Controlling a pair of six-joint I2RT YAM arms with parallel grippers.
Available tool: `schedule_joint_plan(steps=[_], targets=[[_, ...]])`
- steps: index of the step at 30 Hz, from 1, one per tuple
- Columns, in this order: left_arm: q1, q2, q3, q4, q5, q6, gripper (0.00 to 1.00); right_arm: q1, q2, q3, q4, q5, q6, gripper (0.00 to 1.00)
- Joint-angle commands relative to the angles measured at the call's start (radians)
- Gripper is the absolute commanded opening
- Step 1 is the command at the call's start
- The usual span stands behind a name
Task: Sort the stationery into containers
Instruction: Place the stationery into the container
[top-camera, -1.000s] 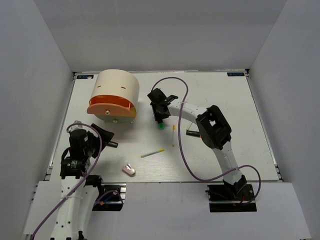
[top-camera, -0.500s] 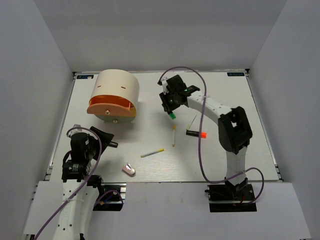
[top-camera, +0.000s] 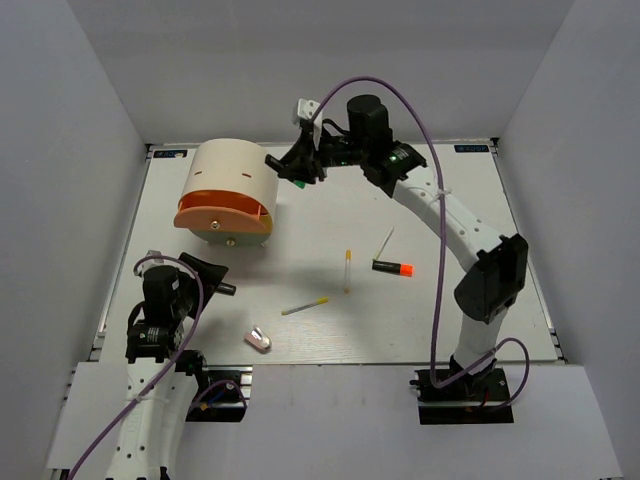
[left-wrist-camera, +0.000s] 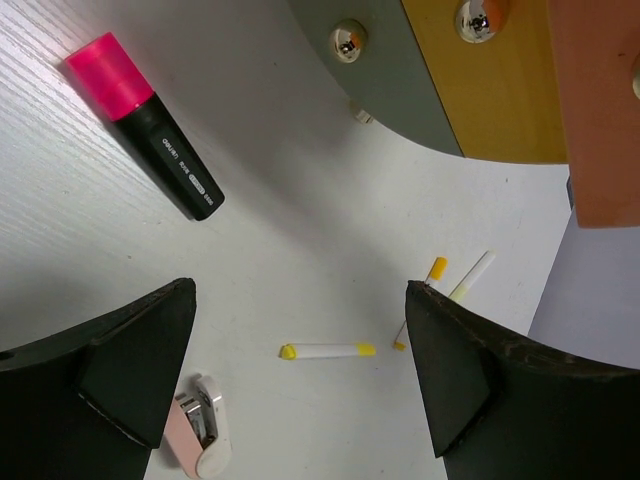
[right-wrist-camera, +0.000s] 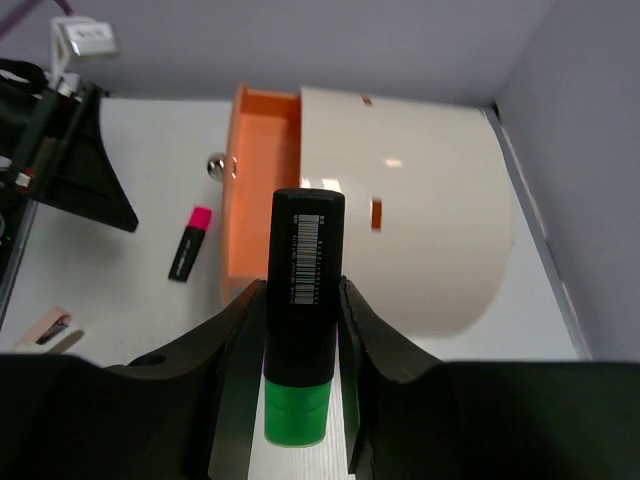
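Observation:
My right gripper (top-camera: 301, 172) is shut on a black marker with a green cap (right-wrist-camera: 303, 300), held in the air just right of the cream-beige cylindrical container (top-camera: 235, 172). Its orange drawer (right-wrist-camera: 262, 215) stands pulled out. My left gripper (top-camera: 207, 273) is open and empty, low over the table in front of the container, with a pink-capped marker (left-wrist-camera: 145, 140) lying beside it. An orange-capped marker (top-camera: 393, 267), two white-and-yellow pens (top-camera: 347, 270) (top-camera: 305, 306), a slim grey stick (top-camera: 386, 242) and a pink-white stapler (top-camera: 258, 340) lie on the table.
The white table (top-camera: 450, 200) is walled by grey panels on three sides. The right arm's purple cable (top-camera: 436, 180) loops high over the table's middle. The left arm (right-wrist-camera: 60, 150) shows at the upper left of the right wrist view.
My right gripper has lifted the green-capped marker off the table's middle and carried it back and left, up beside the container. The left arm has barely moved.

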Motion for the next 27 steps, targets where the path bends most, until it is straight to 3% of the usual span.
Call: schedule_joint_plan(steps=[1, 10, 27], targets=[[-0.005, 0.001, -0.01, 0.027, -0.016, -0.006, 0.94, 0.023, 0.081, 0.087, 0.172, -0.205, 0.053, 0.0], [-0.005, -0.019, -0.019, 0.007, -0.034, -0.006, 0.94, 0.096, 0.262, 0.207, 0.689, -0.354, 0.446, 0.0], [-0.005, -0.019, -0.019, -0.002, -0.034, -0.006, 0.94, 0.147, 0.426, 0.256, 0.831, -0.288, 0.52, 0.0]])
